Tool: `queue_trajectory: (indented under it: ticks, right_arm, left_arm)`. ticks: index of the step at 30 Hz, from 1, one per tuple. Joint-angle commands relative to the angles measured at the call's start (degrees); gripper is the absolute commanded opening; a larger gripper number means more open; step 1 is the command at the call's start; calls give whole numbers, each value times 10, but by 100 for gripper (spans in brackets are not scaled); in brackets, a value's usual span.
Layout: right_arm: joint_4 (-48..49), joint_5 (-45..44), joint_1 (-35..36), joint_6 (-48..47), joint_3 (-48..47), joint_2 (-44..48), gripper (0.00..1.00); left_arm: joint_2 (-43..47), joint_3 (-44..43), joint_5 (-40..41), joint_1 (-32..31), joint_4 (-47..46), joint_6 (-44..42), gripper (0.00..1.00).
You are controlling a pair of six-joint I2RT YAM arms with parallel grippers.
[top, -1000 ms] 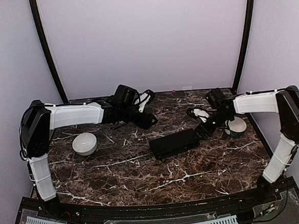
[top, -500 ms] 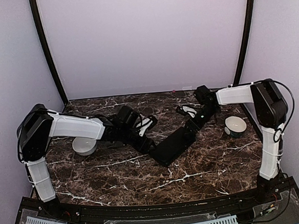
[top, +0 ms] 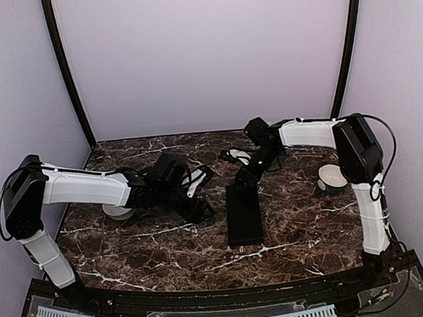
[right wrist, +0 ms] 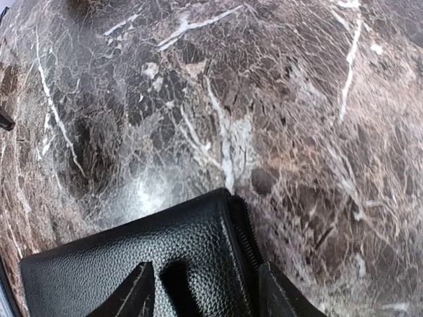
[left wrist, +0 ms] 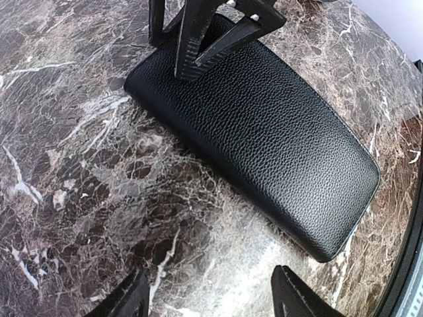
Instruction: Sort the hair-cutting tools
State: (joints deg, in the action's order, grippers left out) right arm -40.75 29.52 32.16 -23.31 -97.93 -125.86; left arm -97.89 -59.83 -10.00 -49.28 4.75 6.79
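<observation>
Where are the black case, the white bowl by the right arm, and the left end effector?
black case (top: 244, 216): top view, middle of its upper face.
white bowl (top: 327, 187): top view, its near outer wall.
left end effector (left wrist: 213, 296): left wrist view, midway between its fingertips.

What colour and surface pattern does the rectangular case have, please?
The case is black with a fine pebbled grain, best seen in the left wrist view.
</observation>
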Motion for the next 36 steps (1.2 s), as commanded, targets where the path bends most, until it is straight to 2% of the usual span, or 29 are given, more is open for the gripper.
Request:
queue_trajectory:
  ticks: [1,5,10,13,18,25,33,36]
  right_arm:
    - [-40,-16,-16,-15,16,77,55]
    - [-9,-46,-34,-15,84,178,58]
    - [97,-111,-37,-17,261,346,60]
    - [123,-115,-40,-20,350,405,63]
    - [81,-63,-34,-26,388,376,62]
    - [100,-129,1,-91,413,295,57]
    - [99,-117,24,-120,354,206,50]
    - [100,-118,47,-125,329,174,49]
  left_arm:
    - [14,9,12,-25,-7,-6,65]
    - [1,-8,12,-40,-26,-23,62]
    - [-26,-43,6,-56,-39,-28,59]
    - [-48,-68,20,-59,-28,-12,60]
    - [-56,-84,38,-59,-22,25,63]
    - [-41,-69,51,-59,2,48,63]
    - [1,-13,57,-59,-21,44,63]
    - [9,-8,52,-59,-16,43,60]
